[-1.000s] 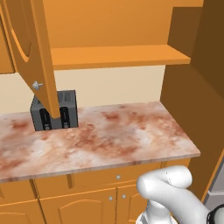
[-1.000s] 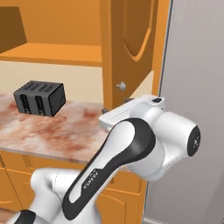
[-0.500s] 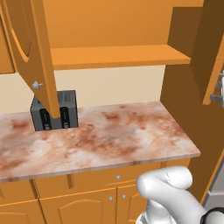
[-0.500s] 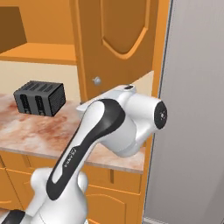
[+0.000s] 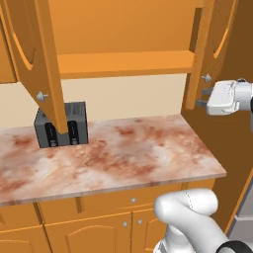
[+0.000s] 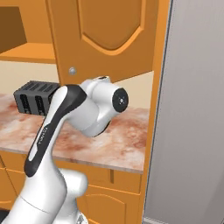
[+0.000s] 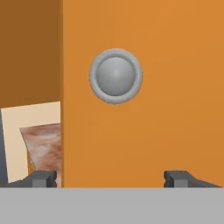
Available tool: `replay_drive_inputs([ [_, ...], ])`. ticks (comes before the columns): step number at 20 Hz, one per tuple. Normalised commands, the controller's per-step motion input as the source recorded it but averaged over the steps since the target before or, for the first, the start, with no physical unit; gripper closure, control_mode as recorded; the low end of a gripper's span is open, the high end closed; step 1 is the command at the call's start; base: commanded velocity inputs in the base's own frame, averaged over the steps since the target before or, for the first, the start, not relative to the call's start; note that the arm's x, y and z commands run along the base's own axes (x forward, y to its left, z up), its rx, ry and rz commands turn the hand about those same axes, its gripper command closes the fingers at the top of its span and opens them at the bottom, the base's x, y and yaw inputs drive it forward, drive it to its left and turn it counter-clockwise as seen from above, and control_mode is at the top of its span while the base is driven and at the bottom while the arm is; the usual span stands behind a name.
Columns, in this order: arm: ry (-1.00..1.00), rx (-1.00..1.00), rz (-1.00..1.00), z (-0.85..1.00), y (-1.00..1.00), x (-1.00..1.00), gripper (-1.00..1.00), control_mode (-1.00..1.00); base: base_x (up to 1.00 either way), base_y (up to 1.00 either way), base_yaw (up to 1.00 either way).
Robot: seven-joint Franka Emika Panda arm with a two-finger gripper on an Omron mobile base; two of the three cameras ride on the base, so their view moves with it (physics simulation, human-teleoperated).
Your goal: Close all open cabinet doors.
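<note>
Currently the gripper (image 5: 200,97), fingers spread and holding nothing, sits just beside the outer face of the right cabinet door (image 5: 216,44), below its knob (image 7: 116,75). That door stands partly open on the right; the left cabinet door (image 5: 35,54) hangs wide open above the toaster (image 5: 60,125). Risk: one fingertip (image 7: 41,178) lies at the door edge and may slip off mid-push.

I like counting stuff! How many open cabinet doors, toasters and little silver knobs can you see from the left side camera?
Open cabinet doors: 2, the left door and the right door.
Toasters: 1, the black toaster on the counter.
Silver knobs: 5, door knobs and, and lower-front knobs.
Total: 8.
</note>
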Motion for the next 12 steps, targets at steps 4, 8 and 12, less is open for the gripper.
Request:
replay_drive_inputs([
  [4, 0.0, 0.0, 0.0, 0.0, 0.53, 0.85, -1.0, -1.0, 0.0, 0.0, 0.0],
  [8, 0.0, 0.0, 0.0, 0.0, 0.51, 0.83, -1.0, -1.0, 0.0, 0.0, 0.0],
  [12, 0.0, 0.0, 0.0, 0.0, 0.47, 0.78, -1.0, -1.0, 0.0, 0.0, 0.0],
])
